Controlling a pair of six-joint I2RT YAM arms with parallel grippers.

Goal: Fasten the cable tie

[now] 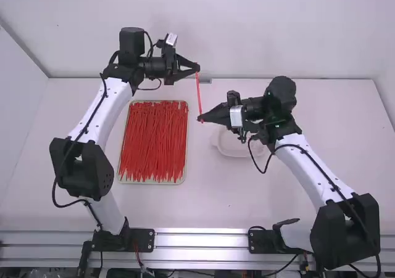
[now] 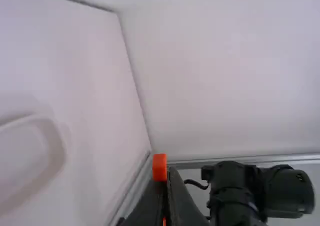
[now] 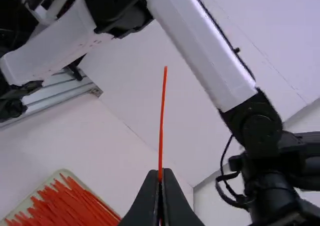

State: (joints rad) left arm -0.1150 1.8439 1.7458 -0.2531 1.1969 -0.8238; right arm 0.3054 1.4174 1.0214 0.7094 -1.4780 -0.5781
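A single red cable tie [image 1: 199,96] is held nearly level in the air between both grippers. My left gripper [image 1: 194,70] is shut on one end. In the left wrist view the tie's square head [image 2: 159,166] sticks out just past the tips of the left gripper [image 2: 165,178]. My right gripper [image 1: 202,118] is shut on the other end. From the closed right gripper [image 3: 160,175], the thin strap [image 3: 161,121] runs straight up in the right wrist view.
A beige tray [image 1: 153,182] holding many red cable ties [image 1: 154,139] lies left of the middle. A pale translucent dish [image 1: 223,146] sits on the table under the right gripper. The left arm's white link [image 3: 200,40] passes above the strap's tip in the right wrist view.
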